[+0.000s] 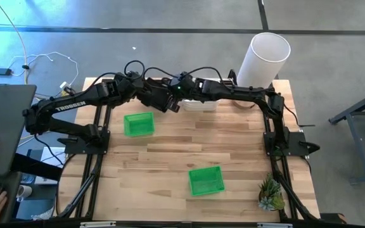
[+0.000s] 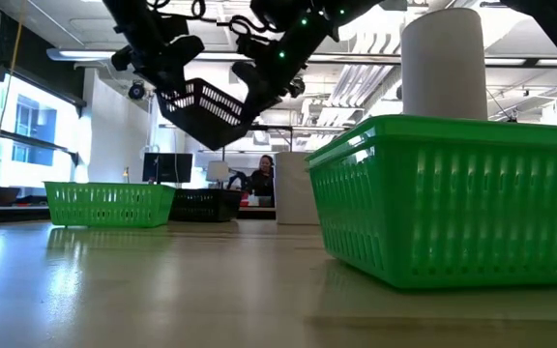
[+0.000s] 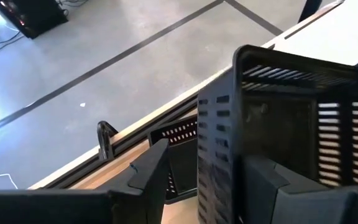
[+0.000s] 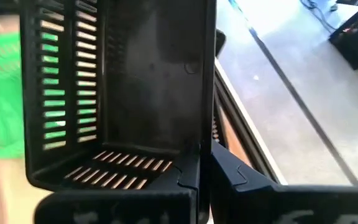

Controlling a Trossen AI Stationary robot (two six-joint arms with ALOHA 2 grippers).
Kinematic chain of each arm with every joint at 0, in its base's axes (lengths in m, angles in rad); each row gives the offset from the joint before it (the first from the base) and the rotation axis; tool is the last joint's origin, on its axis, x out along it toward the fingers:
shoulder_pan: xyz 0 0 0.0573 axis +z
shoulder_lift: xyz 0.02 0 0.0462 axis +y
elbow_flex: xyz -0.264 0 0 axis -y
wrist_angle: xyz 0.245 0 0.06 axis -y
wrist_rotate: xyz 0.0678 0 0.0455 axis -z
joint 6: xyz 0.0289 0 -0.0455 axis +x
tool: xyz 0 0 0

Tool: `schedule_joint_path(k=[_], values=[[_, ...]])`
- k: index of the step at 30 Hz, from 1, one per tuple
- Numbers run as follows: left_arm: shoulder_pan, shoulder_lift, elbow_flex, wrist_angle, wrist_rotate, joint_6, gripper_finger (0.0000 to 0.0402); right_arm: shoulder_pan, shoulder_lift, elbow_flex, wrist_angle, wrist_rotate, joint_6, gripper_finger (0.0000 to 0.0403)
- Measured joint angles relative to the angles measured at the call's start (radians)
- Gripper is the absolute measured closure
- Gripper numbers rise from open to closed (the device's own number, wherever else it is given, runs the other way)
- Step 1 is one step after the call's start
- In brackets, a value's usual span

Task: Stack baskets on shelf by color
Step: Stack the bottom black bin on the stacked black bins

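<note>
Black basket [image 2: 206, 108] hangs tilted above the tabletop [image 1: 170, 152] at twelve o'clock, only the right jaws pinching its wall. Two green baskets [image 1: 139, 124] [image 1: 206, 180] wait loose at ten and five; a white one sits by the far edge. Sorting looks partway done.

Left claw [image 1: 159, 100] part open, right claw [image 1: 172, 96] clamped, raised

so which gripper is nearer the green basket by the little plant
Right, though only slightly. The right gripper holds, and the left gripper is open around, the raised black basket at the table's back edge, far from that green basket at the front.
</note>
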Motion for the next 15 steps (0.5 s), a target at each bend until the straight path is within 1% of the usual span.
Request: schedule_joint_path(k=[3,9,12,15], values=[[0.0,0.0,0.0,-0.014,-0.005,0.0,0.0261,0.009,0.0,0.017,-0.01,-0.02,0.018,0.0403],[0.0,0.0,0.0,-0.033,-0.005,-0.008,0.0264,0.038,0.0,0.044,-0.022,-0.017,0.019,0.0403],[0.0,-0.001,0.0,-0.034,-0.005,-0.008,0.028,0.045,0.0,0.05,-0.024,-0.004,0.018,0.0403],[0.0,-0.001,0.0,-0.033,-0.003,-0.008,0.0311,0.047,0.0,0.05,-0.036,0.016,0.018,0.0403]])
